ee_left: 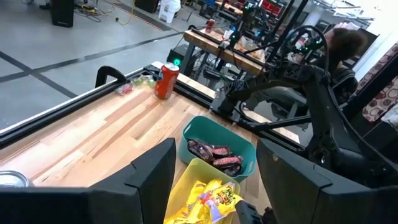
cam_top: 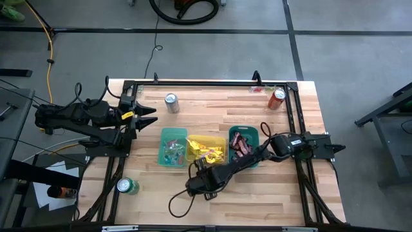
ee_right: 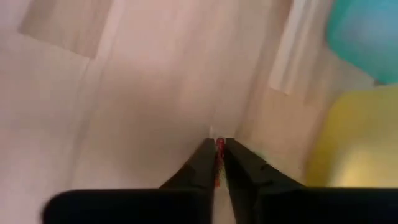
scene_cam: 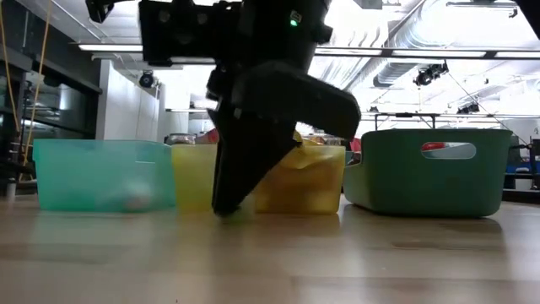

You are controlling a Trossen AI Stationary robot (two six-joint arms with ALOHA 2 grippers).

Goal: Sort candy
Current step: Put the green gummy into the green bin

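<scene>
My right gripper (ee_right: 219,149) points steeply down at the wooden table (cam_top: 257,193), just in front of the teal bin (cam_top: 172,148) and the yellow bin (cam_top: 206,149), and is shut on a tiny red candy (ee_right: 219,145). The low view shows its fingertips (scene_cam: 226,207) down at the tabletop. Yellow packets (ee_left: 208,199) fill the yellow bin. Brown-and-red bars (ee_left: 214,155) lie in the green bin (cam_top: 244,143). Small mixed pieces (cam_top: 172,153) lie in the teal bin. My left gripper (cam_top: 151,120) waits open above the table's left side. My right gripper pinches the tiny red candy (ee_right: 219,144) between its two fingertips, with only a sliver of red showing in the gap. The fingers come from above, slanting down. The candy is still down at the table, not lifted.
A silver can (cam_top: 172,103) stands at the far left, a red can (cam_top: 277,98) at the far right and a green can (cam_top: 127,187) at the near left. A few loose candies (ee_left: 124,88) lie by the far rail. Bare wood lies in front of the bins.
</scene>
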